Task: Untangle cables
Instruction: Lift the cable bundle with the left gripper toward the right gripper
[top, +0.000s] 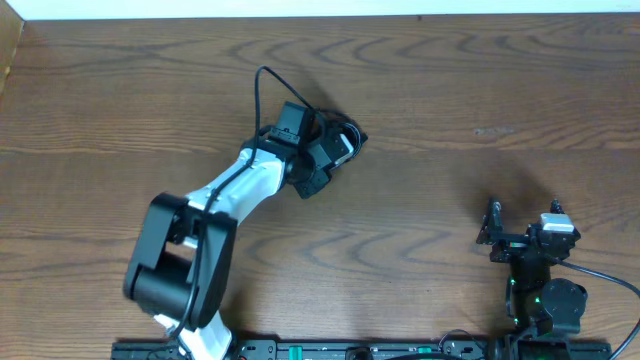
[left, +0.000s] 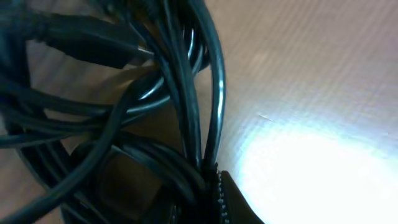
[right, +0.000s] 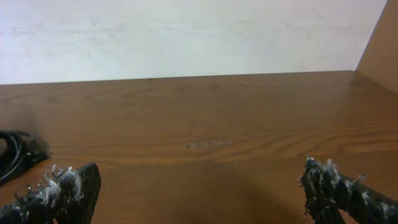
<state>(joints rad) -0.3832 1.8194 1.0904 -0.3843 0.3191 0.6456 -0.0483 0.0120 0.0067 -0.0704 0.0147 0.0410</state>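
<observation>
The cables are a bundle of thin black cords at the middle of the table. My left gripper sits on the bundle. In the left wrist view the cables fill the left half of the frame in tangled loops, with a plug end at the upper left. There my left gripper is shut on a few strands. My right gripper stands wide open near the right front, far from the bundle. In the right wrist view the gripper holds nothing, and the cables show at the far left.
A wooden table carries everything. A pale wall runs along its far edge, and a wooden side panel stands at the right. The left arm reaches diagonally across the table's left half.
</observation>
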